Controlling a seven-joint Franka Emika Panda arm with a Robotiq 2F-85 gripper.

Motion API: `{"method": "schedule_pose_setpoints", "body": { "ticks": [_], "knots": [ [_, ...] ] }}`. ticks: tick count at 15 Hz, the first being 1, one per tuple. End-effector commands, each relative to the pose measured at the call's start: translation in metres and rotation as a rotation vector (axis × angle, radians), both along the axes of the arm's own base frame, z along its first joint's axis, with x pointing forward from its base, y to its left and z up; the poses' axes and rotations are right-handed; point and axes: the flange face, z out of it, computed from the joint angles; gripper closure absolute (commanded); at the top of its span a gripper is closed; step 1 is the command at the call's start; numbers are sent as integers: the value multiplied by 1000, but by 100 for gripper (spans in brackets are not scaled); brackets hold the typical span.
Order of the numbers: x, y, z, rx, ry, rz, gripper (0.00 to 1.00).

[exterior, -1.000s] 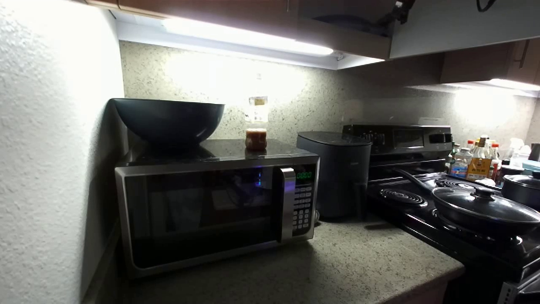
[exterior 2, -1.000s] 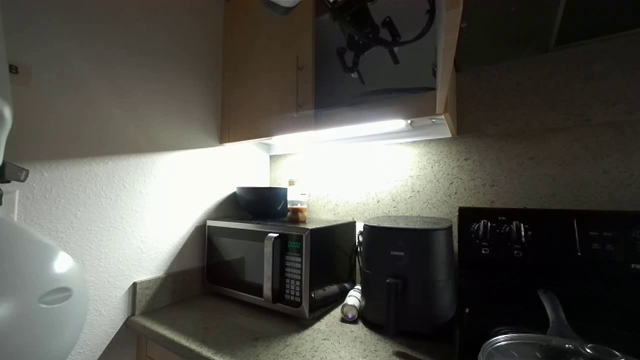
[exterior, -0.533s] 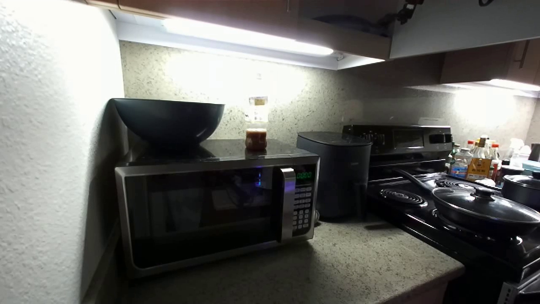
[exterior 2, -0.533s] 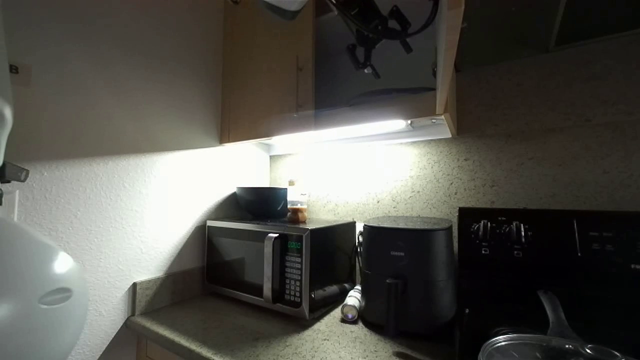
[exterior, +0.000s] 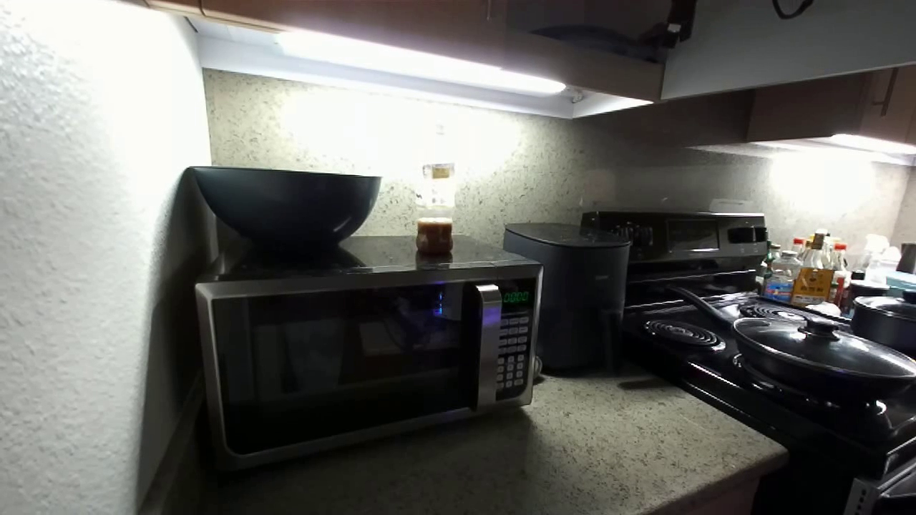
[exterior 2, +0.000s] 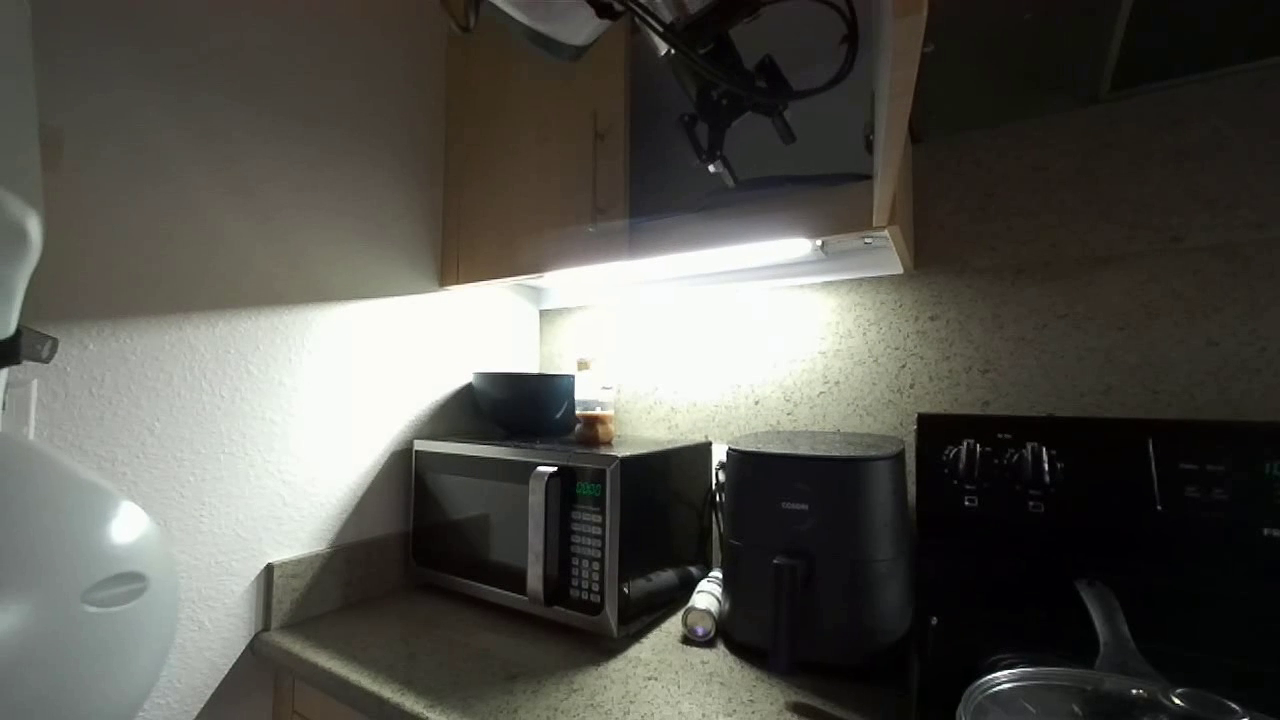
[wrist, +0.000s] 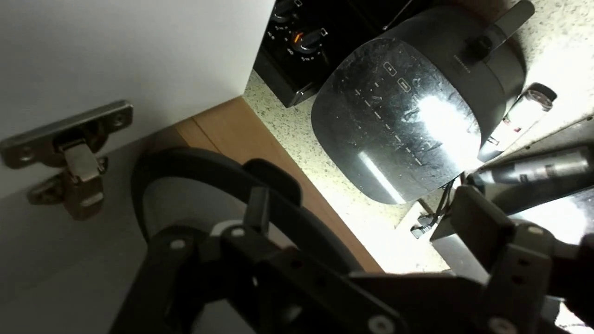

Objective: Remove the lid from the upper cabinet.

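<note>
Wrist view gives the best look at the lid (wrist: pixel 222 169): big round thing, dark rim, pale see-through middle, sitting at the bottom of the open compartment of the upper cabinet (exterior 2: pixel 560 150), with part of its rim overlapping the wooden front edge (wrist: pixel 250 138) from that angle. That centre looks like glass to me, so I'd treat it as stiff, middling in weight, slick on the clear part, and definitely not something to drop on the air fryer (wrist: pixel 394 116) or the surface (exterior 2: pixel 490 640) below. Rim's the bit to grab imo, ideally near that dark rounded tab (wrist: pixel 276 178) that looks attached to it, one finger on top and one underneath; pinching the glass alone would probably skid. Right now the end effector (wrist: pixel 371 215) is spread wide with nothing clamped in it. Position-wise, in an exterior view its fingers (exterior 2: pixel 782 126) hang over the lid, which shows only as a thin dark sliver there, while from the wrist one finger crosses in front of the rim and the other is out past the front edge, over on the air fryer side. Can't tell if that closer finger actually touches the rim, or whether the lid lies dead flat or tips a bit.
</note>
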Motion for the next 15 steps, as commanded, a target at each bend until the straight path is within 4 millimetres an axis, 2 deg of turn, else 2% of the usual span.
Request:
{"method": "schedule_pose_setpoints", "body": {
  "ticks": [1,6,12,14,15],
  "knots": [
    [9,-4,-7,-16,56,104,0],
    [19,-13,-18,-48,111,206,0],
    [27,-16,-6,-188,69,367,0],
    [29,-17,-7,-164,9,353,0],
    [27,-13,-7,-164,46,326,0]
  ]
}}
